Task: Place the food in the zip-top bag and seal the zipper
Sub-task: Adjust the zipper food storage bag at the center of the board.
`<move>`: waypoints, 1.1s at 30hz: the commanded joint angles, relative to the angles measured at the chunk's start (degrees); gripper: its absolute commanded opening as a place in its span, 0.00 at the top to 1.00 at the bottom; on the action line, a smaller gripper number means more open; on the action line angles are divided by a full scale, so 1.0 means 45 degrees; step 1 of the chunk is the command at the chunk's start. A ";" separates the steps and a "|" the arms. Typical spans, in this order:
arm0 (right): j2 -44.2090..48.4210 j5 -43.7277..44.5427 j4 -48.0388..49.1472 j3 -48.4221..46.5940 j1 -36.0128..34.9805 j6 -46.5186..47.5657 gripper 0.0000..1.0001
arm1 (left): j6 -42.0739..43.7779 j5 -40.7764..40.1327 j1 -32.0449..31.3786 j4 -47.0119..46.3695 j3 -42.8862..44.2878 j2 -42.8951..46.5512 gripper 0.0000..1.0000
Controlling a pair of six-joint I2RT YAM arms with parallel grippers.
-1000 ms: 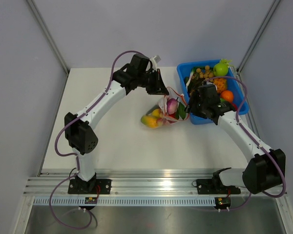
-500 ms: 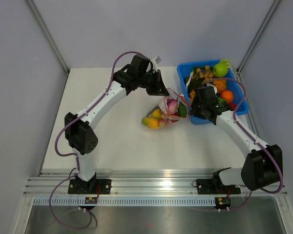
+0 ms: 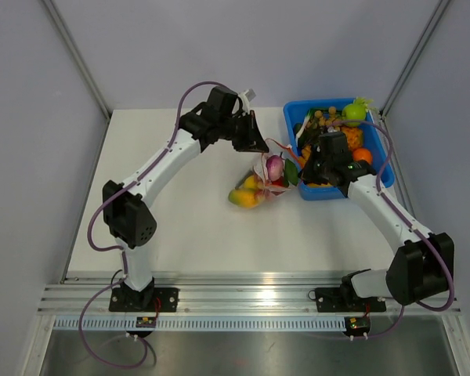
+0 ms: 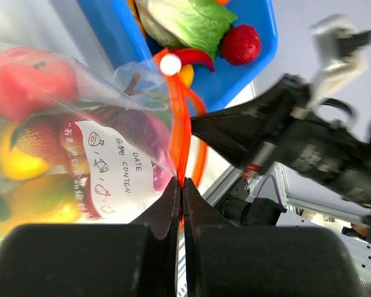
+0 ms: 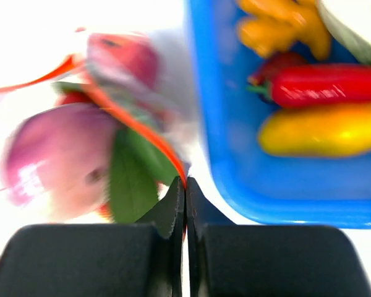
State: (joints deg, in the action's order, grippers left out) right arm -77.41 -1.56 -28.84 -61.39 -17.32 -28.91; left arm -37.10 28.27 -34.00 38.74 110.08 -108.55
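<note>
The clear zip-top bag (image 3: 260, 186) lies mid-table, left of the blue bin, with food inside: a purple-pink piece (image 3: 274, 166), yellow pieces (image 3: 243, 196) and a green leaf (image 5: 133, 179). My left gripper (image 3: 260, 146) (image 4: 182, 184) is shut on the red-orange zipper (image 4: 180, 133) at the bag's far end. My right gripper (image 3: 304, 171) (image 5: 185, 181) is shut on the zipper (image 5: 133, 122) at the end beside the bin. The mouth still gapes between the two strips. More food sits in the bin, including a red pepper (image 5: 324, 83) and a yellow piece (image 5: 324, 136).
The blue bin (image 3: 385, 168) stands at the back right, its wall (image 5: 216, 117) right beside my right fingers. It holds a green fruit (image 3: 354, 112) and an orange (image 3: 362, 155). Metal frame posts rise at both back corners.
The right gripper has closed from open onto the zipper's end near the bin. Its wrist moved slightly to the left, and the bag shifted a little. The left arm held still.
</note>
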 commanded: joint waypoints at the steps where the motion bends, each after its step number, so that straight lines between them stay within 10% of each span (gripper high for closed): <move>1: 0.0736 -0.0978 0.0160 -0.1688 -0.0077 0.0349 1.00 | 0.0295 0.0202 0.0580 -0.0602 0.0632 0.0939 1.00; 17: -0.1176 -0.2699 0.1233 -0.1886 -0.0194 0.0252 1.00 | 0.0744 0.0007 0.0778 -0.0075 -0.0029 -0.0368 1.00; 26: -0.0340 -0.2855 0.0881 -0.3643 -0.0369 0.0447 1.00 | 0.2286 -0.1982 0.0661 0.2816 0.4053 -0.0098 1.00; 33: -0.0903 -0.3012 0.1467 -0.2766 -0.0447 0.0193 1.00 | 0.2405 -0.2493 0.0661 0.2426 0.0676 -0.0542 1.00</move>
State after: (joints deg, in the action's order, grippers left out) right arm -80.34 -13.50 -24.73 -74.72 -18.74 -27.88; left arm -27.86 19.55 -30.98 49.01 118.30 -108.16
